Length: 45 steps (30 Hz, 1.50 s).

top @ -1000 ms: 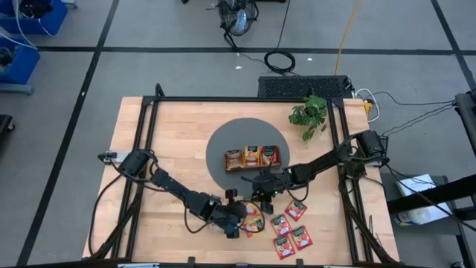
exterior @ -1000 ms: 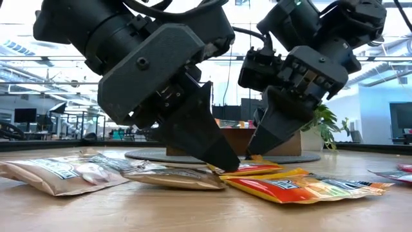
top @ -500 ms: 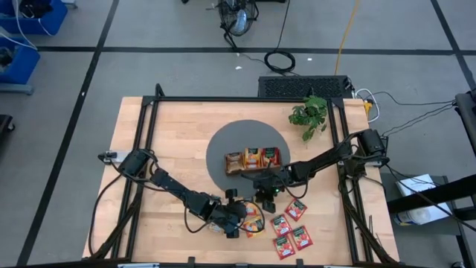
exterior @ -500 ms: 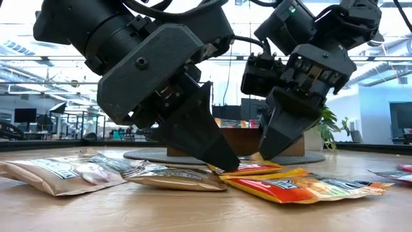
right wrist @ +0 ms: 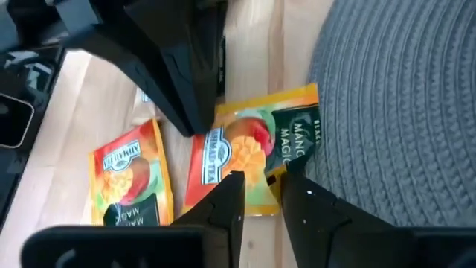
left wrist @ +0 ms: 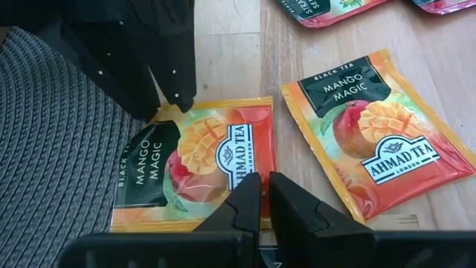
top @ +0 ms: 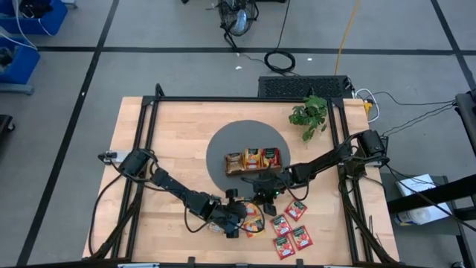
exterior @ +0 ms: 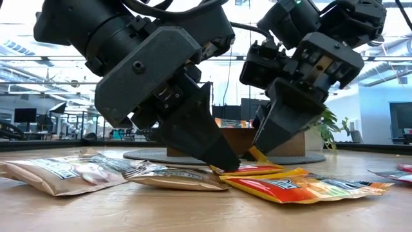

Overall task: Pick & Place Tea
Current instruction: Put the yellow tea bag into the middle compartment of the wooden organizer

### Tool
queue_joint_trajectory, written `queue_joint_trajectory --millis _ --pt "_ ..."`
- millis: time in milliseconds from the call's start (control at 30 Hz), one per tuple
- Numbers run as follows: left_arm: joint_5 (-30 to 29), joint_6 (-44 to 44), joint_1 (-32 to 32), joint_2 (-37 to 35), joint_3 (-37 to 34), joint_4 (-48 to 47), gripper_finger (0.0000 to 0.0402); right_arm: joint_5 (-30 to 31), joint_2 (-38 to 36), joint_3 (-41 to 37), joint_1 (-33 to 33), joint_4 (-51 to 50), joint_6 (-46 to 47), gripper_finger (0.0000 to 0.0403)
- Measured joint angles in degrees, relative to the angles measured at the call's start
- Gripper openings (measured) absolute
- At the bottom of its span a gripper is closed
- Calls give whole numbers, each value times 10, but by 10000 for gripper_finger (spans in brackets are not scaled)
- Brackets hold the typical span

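Pale butcher-block tabletop with a round grey woven mat, wooden tray sitting on it, leafy plant at the back. Glassy open office beyond. Flat glossy foil tea sachets scattered near the front edge, just off the mat. Left gripper pinched down on one edge of an orange mango sachet; right gripper part open around the opposite edge, not yet clamped.
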Motion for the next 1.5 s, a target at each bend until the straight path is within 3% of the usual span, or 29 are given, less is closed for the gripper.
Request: queue_joint_trajectory --millis 600,767,967,1233,1500 --pt "0 3 1 0 0 7 35 41 0 0 4 -24 0 84" --pt "-1 13 2 1 0 21 35 41 0 0 5 -31 -13 65" --pt "-2 14 2 1 0 21 35 41 0 0 4 -33 -39 7" --pt "-14 41 -5 -11 0 18 35 43 -5 0 4 -33 -48 2" --pt "-69 56 -44 -69 -3 -28 35 43 -38 4 8 -34 -67 1"
